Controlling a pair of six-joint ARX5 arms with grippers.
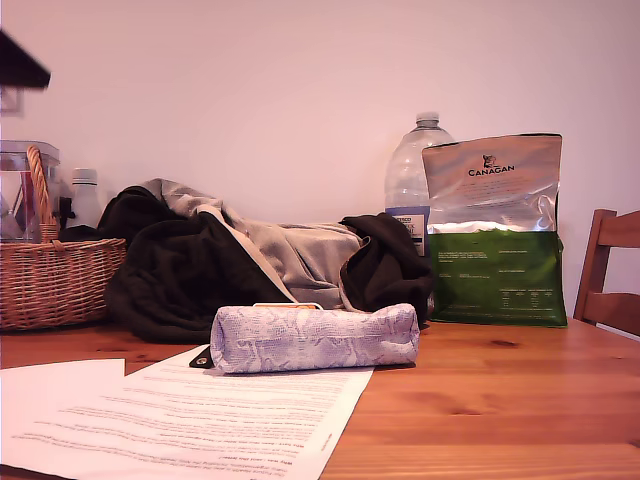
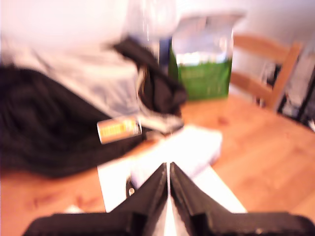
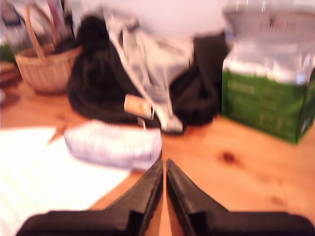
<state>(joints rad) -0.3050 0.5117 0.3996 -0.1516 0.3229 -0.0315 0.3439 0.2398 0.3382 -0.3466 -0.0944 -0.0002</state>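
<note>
The pouch [image 1: 315, 338] lies on the paper [image 1: 200, 420], its length across the exterior view. It is just ahead of my first gripper [image 2: 169, 166], likely the nearer one. My second gripper [image 3: 164, 161] aims beside it. Both pairs of fingers are pressed together, holding nothing.

wall [image 1: 250, 80]: plain, pale | table [image 1: 480, 400]: warm wood | chair [image 1: 620, 230]: wooden, exterior view's right | light: soft, even

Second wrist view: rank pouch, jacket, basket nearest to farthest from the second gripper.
From my second gripper, jaws together:
1. pouch: just ahead, lying partly on the paper.
2. jacket: heaped behind the pouch, mid-table.
3. basket: farthest, beside the jacket at the exterior view's left.
</note>
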